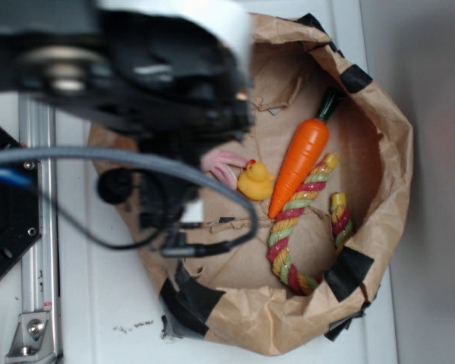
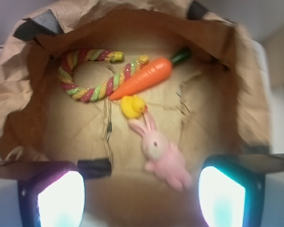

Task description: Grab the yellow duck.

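Observation:
The small yellow duck sits on the floor of a brown paper bag tray, between the pink bunny's ears and the orange carrot. In the wrist view the duck lies just above the bunny, well ahead of my gripper. The gripper is open and empty, its two fingers wide apart at the bottom corners of the view, over the bag's near rim. In the exterior view the arm hides the fingers.
An orange carrot lies right of the duck, touching it in the wrist view. A pink plush bunny lies between duck and gripper. A coloured rope loop lies beyond the carrot. The bag's crumpled walls stand all round.

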`<state>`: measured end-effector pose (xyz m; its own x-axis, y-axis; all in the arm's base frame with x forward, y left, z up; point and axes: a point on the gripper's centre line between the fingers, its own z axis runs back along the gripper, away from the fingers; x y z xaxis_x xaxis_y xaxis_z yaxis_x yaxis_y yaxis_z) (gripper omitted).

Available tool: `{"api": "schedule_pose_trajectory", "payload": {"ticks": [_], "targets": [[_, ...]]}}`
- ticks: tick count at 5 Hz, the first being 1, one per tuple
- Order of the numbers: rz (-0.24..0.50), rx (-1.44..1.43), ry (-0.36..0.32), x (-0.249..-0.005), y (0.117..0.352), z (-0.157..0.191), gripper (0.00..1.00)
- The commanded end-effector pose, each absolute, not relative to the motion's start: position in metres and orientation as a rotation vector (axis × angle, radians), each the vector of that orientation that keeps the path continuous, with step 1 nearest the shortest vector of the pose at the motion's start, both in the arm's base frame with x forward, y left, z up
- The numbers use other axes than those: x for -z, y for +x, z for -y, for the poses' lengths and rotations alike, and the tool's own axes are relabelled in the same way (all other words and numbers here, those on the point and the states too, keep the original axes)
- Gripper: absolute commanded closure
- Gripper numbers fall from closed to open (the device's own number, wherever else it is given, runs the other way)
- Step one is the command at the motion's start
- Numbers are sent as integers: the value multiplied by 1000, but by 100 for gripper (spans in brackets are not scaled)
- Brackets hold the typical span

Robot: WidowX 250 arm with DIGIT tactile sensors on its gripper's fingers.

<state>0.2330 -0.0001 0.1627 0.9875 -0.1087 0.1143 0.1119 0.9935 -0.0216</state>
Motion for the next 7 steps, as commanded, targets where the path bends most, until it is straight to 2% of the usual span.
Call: {"api": "schedule_pose_trajectory", "payload": {"ticks": [1,5,6,7], "targets": [[177,69,-81,-151,263,-8,0],[177,69,-81,-151,263,-8,0],[183,92,-40,-128,271,-20,0],[157,120,-41,-116,273,-23,0]]}}
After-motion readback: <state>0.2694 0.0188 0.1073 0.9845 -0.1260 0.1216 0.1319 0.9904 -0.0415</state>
